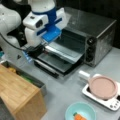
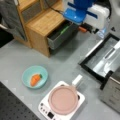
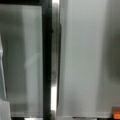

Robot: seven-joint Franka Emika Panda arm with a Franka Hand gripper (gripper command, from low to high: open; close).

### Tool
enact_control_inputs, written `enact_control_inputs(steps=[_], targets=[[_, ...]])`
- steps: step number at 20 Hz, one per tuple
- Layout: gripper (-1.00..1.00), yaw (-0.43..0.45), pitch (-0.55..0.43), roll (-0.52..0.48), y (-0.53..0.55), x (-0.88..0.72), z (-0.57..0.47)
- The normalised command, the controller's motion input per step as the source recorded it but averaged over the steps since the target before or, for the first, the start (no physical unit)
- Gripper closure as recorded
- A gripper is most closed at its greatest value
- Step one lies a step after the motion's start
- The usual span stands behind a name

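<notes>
My gripper [image 1: 35,51] hangs under the white and blue wrist, at the left end of a metal tray [image 1: 65,51]. The tray sticks out of a steel toaster oven [image 1: 96,32] over its lowered glass door [image 1: 56,65]. In a front view the gripper [image 2: 88,28] sits between the open drawer [image 2: 62,32] and the oven door [image 2: 98,62]. The wrist view shows the door glass [image 3: 23,62], a dark frame bar [image 3: 47,62] and the grey tray [image 3: 85,62] from close above. A bit of orange shows in the bottom right corner there.
A pink pan [image 1: 103,87] rests on a white induction cooker [image 1: 110,103] at a front view's right. A teal bowl [image 2: 35,76] holds a carrot [image 2: 35,79]. A wooden cabinet [image 1: 20,93] stands at the left with its drawer [image 1: 33,80] open.
</notes>
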Motion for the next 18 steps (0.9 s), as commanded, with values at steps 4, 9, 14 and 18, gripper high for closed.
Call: enact_control_inputs(steps=[4,9,14,18], targets=[[-1.00,0.169,-0.056,-0.050,-0.06,0.13,-0.07],[-1.00,0.177,-0.039,-0.010,-0.26,0.43,-0.02],[-1.00,0.145,0.073,-0.106,-0.60,0.86,0.14],[-1.00,0.105,0.189,-0.078,-0.59,1.00,0.19]])
